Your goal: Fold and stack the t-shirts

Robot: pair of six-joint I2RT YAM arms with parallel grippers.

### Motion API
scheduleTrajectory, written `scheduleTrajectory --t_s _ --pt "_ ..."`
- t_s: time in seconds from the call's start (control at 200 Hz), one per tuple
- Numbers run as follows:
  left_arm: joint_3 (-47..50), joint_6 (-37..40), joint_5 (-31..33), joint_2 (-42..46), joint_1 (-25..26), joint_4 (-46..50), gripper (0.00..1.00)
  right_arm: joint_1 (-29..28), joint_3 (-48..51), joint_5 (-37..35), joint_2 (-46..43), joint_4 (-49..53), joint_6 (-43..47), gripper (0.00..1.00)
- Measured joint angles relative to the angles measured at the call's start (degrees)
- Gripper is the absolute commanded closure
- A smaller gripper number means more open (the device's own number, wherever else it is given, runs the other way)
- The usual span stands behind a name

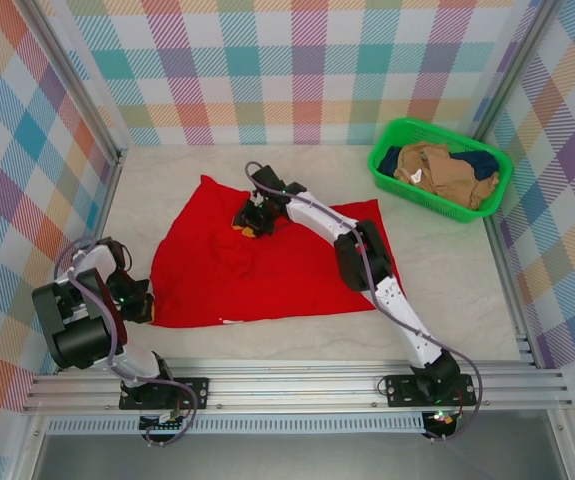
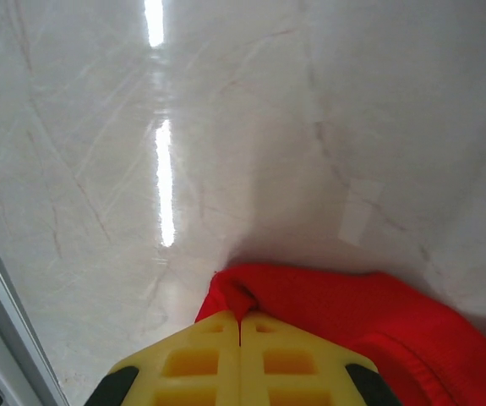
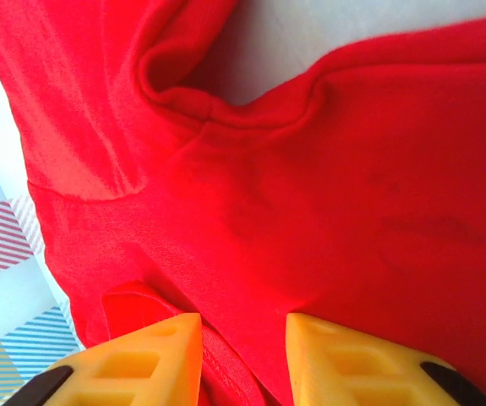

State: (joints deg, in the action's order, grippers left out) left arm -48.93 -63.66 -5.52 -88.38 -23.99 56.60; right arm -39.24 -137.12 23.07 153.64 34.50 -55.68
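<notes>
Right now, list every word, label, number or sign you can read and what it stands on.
None can be read.
White tag on the tan t-shirt in the green basket: too small to read.
White speck at the red t-shirt's near hem: too small.

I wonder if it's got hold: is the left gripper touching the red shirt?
Touching. In the left wrist view, the left gripper is shut, pinching the red shirt at its tips.

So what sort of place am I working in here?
Most likely a staged robot test cell, not a real laundry room: plaid-printed wall panels, a pale marble-look tabletop, and an aluminium rail along the near edge. The red t-shirt and green basket look like laundry props.
</notes>
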Motion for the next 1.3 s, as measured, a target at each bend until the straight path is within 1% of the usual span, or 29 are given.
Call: scheduleTrajectory --t_s 0.22,0.39,0.51,0.72,0.8,0.89,0.925,0.975,1.16,1.3 --pt "-5.4 2.1 0.0 -4.4 0.5 0.0 1.00 2.4 -2.1 -1.6 0.8 2.0 -1.3 0.68" --pt "-6.5 3.4 1.0 -4.7 0.7 0.3 1.00 3.7 -3.7 -1.6 1.6 2.9 -1.3 0.68" --pt "-8.4 4.5 2.6 -5.7 0.3 1.9 1.00 3.7 -3.8 -1.6 1.6 3.3 -0.7 0.68" --pt "-15.6 6.8 6.6 -9.1 0.2 3.9 1.00 3.7 -3.8 -1.6 1.6 3.9 0.9 0.68" --pt "-16.2 7.6 7.4 -9.6 0.2 4.0 1.00 3.7 -3.8 -1.6 1.6 4.0 1.3 0.68" --pt "-15.7 8.0 7.8 -10.1 0.2 4.4 1.00 3.7 -3.8 -1.5 1.6 4.0 2.0 0.66" --pt "-15.2 8.2 7.8 -10.4 0.2 4.3 0.96 3.7 -3.8 -1.4 1.6 4.0 2.4 0.65" --pt "-14.7 8.7 7.8 -11.1 0.2 4.3 0.88 3.7 -3.8 -1.2 1.5 3.9 2.9 0.62" --pt "-15.3 10.6 8.0 -13.9 0.2 3.8 0.64 3.7 -3.8 -1.6 0.6 4.9 6.8 0.54" --pt "-20.3 12.7 11.1 -13.7 0.7 5.3 0.54 4.0 -3.4 -3.2 -1.5 7.3 9.9 0.49"
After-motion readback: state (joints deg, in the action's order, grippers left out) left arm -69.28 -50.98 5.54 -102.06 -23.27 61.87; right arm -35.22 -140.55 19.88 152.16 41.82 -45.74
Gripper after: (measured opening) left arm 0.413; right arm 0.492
